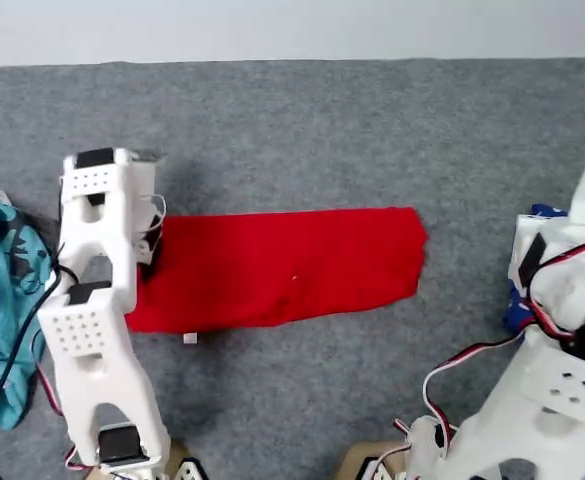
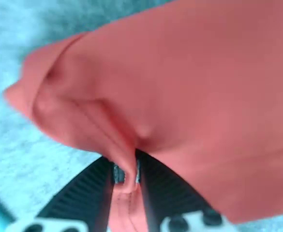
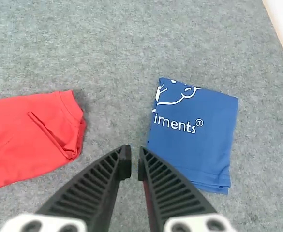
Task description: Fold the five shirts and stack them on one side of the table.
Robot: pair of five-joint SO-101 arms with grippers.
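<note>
Left arm point(image 1: 90, 330) and right arm point(image 1: 562, 390): white plastic, hole-grid panels; red-white-black cables point(image 1: 462, 355) by the right arm; fingers point(image 3: 97, 188) black, ribbed.

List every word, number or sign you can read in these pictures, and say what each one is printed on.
On the blue shirt: white lettering beside a white drawing; the fold cuts the word off, so no whole word can be read.
On the teal shirt: dark and white marks, too blurred to read.
On the red shirt: no print at all.
</note>
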